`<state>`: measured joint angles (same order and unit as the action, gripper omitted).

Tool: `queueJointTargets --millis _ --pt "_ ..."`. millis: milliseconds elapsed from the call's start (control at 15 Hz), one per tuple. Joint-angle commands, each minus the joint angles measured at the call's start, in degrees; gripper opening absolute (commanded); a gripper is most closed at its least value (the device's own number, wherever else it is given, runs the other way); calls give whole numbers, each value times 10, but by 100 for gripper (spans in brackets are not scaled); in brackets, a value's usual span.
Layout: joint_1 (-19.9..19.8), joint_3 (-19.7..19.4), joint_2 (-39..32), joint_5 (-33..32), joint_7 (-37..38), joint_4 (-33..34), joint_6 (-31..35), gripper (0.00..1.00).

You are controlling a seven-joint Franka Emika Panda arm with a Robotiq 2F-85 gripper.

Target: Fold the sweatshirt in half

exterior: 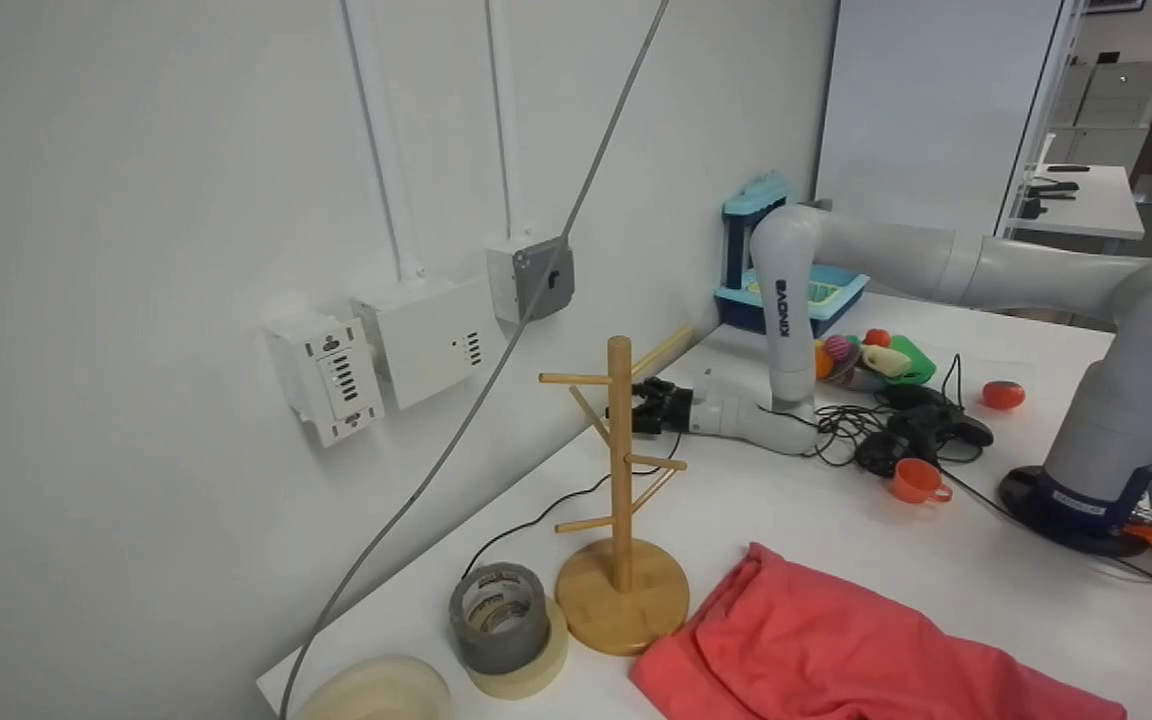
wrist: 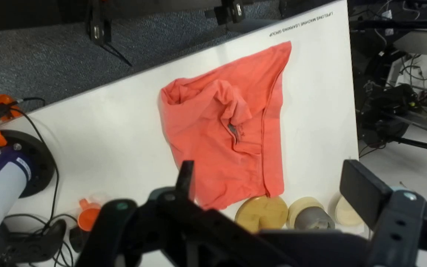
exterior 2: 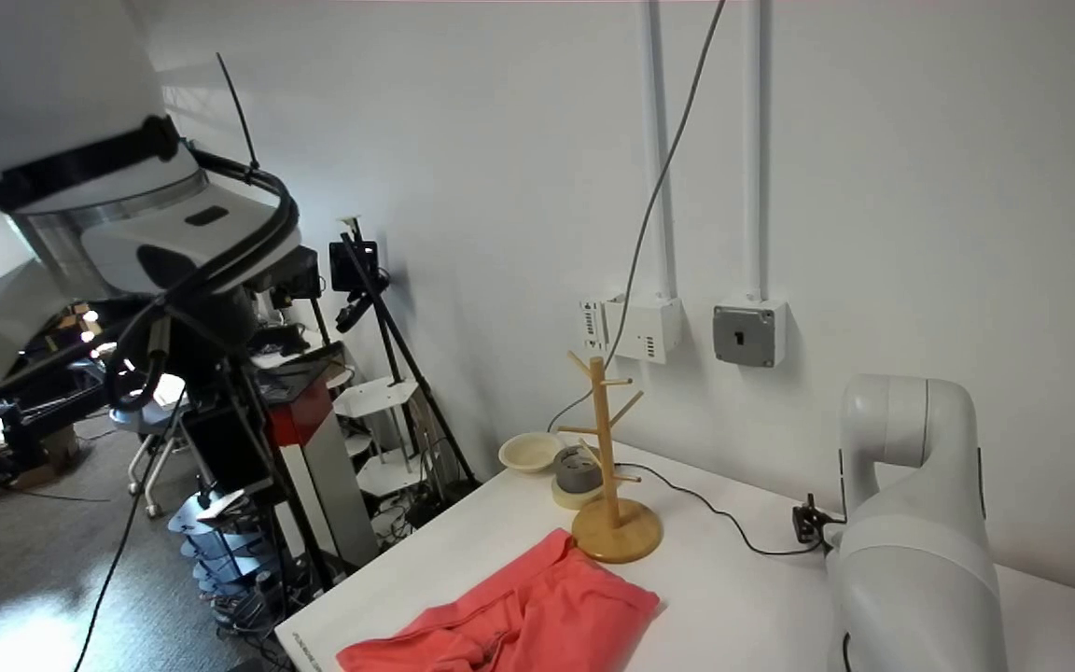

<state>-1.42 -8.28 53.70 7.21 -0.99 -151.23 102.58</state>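
Sweatshirt (wrist: 206,148) is found rumpled and unheld on the white surface (wrist: 121,118), touching or just beside the base of the wooden mug tree (wrist: 260,212). Jaws are spread wide, with nothing between them, well above the cloth. Grasp judged not yet made. Chief risk: the mug tree could be snagged or toppled if the fabric is approached or swung on that side. Several layers may be pinched together, owing to bunching around the dark label (wrist: 233,132); with a shallow pinch, the edge could be lost mid-fold.
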Motion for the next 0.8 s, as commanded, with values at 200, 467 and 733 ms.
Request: queueJointTargets --millis 200,467,733 --pt "34 99 -230 21 54 162 37 100" --pt "31 105 -221 14 49 143 45 100" --pt "31 104 -232 14 49 153 45 100"
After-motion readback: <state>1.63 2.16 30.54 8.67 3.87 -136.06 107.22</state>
